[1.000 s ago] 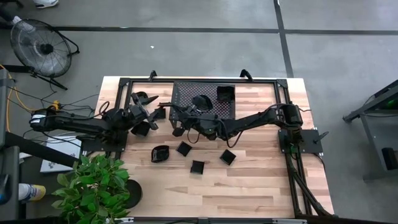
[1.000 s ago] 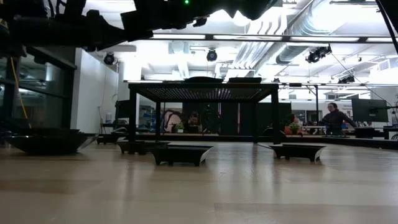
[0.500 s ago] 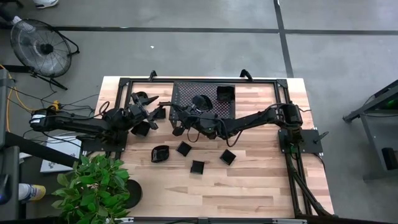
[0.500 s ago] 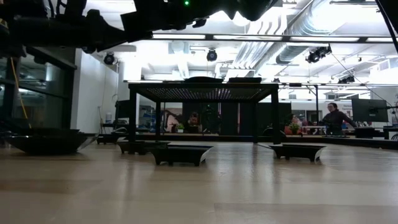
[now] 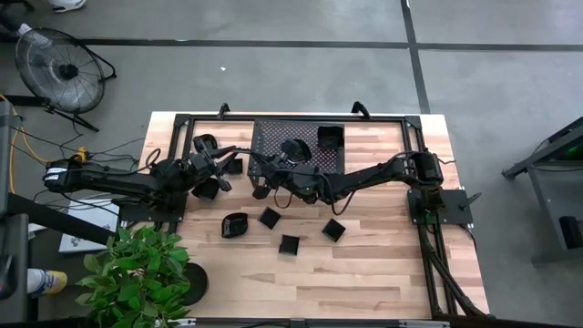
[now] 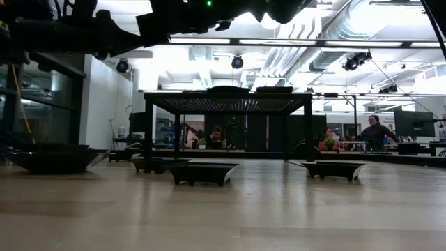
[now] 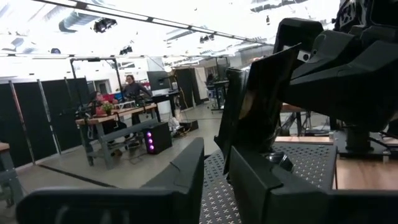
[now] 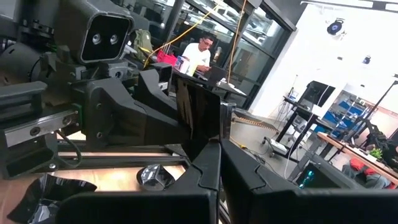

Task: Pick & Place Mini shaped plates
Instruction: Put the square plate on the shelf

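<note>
- The left claw (image 5: pixel 221 165) hangs over the back left part of the tabletop (image 5: pixel 383 273), just beside the left edge of the black mesh rack (image 5: pixel 273 137).
- The right claw (image 5: pixel 258 169) reaches in from the other side and faces the left one closely, above the rack's front left corner.
- Between the two claws a square mini plate (image 5: pixel 237 165) stands on edge in the air.
- In the right wrist view the right claw (image 8: pixel 219 149) is pressed together, pinching the lower edge of this plate (image 8: pixel 200 115).
- In the left wrist view the left claw (image 7: pixel 216 152) sits right under the same upright plate (image 7: pixel 255 106); whether it is closed on the plate cannot be told.
- Two more plates rest on top of the rack: a square one (image 5: pixel 330 138) and a rounded one (image 5: pixel 296 148).
- Other plates lie on the wood in front of the rack: a rounded one (image 5: pixel 235 224) and three square ones (image 5: pixel 269 217), (image 5: pixel 290 243), (image 5: pixel 333 230).
- Another dark plate (image 5: pixel 208 188) lies just under the left arm.
- A potted plant (image 5: pixel 141 269) stands at the front left corner.
</note>
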Tool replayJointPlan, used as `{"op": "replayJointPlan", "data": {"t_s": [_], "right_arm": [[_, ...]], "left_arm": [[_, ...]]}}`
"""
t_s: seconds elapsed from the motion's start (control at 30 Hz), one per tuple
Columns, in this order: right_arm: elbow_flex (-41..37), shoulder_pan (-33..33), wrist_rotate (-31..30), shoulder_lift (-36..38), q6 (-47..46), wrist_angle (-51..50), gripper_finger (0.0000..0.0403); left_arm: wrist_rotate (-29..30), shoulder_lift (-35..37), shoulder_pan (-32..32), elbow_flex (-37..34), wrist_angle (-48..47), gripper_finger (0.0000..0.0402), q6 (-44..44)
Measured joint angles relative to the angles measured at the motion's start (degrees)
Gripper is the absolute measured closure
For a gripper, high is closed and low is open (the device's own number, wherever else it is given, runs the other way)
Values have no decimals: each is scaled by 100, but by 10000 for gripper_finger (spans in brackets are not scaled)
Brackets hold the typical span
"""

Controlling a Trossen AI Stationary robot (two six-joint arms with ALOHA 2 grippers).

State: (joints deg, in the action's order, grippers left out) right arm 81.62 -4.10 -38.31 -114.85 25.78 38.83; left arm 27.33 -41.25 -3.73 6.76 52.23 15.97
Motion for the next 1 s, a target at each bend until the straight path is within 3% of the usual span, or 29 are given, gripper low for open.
{"op": "replayJointPlan", "data": {"t_s": [0.47,1.0], "right_arm": [[4,0,106,0,0,-31,403],[4,0,133,2,0,-43,393]], "left_arm": [[-155,0,0,0,-15,396,11],[-218,0,0,0,-13,401,22]]}}
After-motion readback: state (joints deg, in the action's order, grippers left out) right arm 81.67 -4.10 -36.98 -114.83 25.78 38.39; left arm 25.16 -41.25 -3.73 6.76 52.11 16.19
